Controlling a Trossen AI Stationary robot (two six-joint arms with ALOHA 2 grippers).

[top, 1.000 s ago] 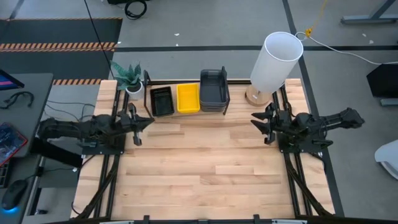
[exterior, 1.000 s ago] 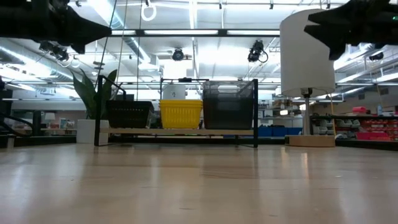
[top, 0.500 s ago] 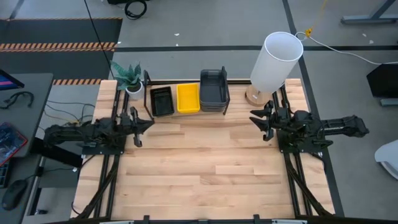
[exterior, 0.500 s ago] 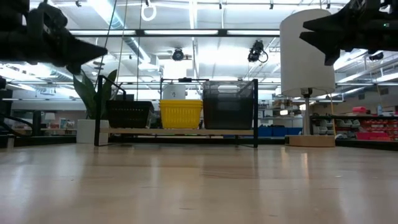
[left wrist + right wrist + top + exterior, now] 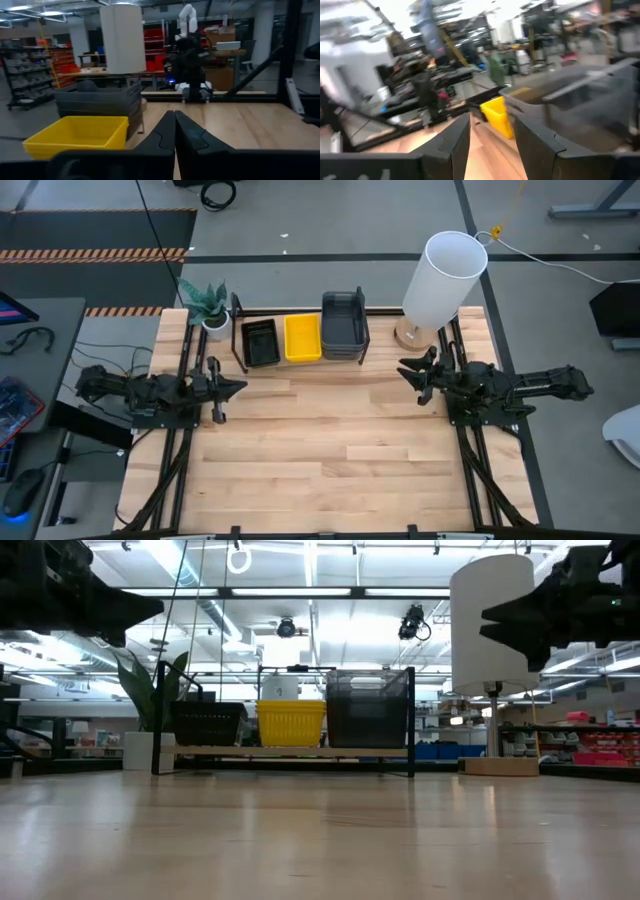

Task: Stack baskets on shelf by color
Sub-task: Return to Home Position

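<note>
Sitting on shelf (image 5: 290, 751), 3 basket stacks (image 5: 302, 337), each count hidden

Robotics lab: parts racks (image 5: 25, 80), ceiling lights (image 5: 310, 592), hazard-taped floor (image 5: 95, 253).

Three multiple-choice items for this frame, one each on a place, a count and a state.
1. Which colour holds the middle of the shelf? A black mesh; B yellow; C dark grey.
2. How many colour groups stand on it? A one; B two; C three.
3. The left end effector is: A shut and empty; B wide open; C shut on a basket.

Key:
1 B: the yellow baskets sit between the black mesh baskets and the dark grey baskets.
2 C: those three groups stand side by side.
3 A: its fingers meet with nothing between them in the left wrist view.
</note>
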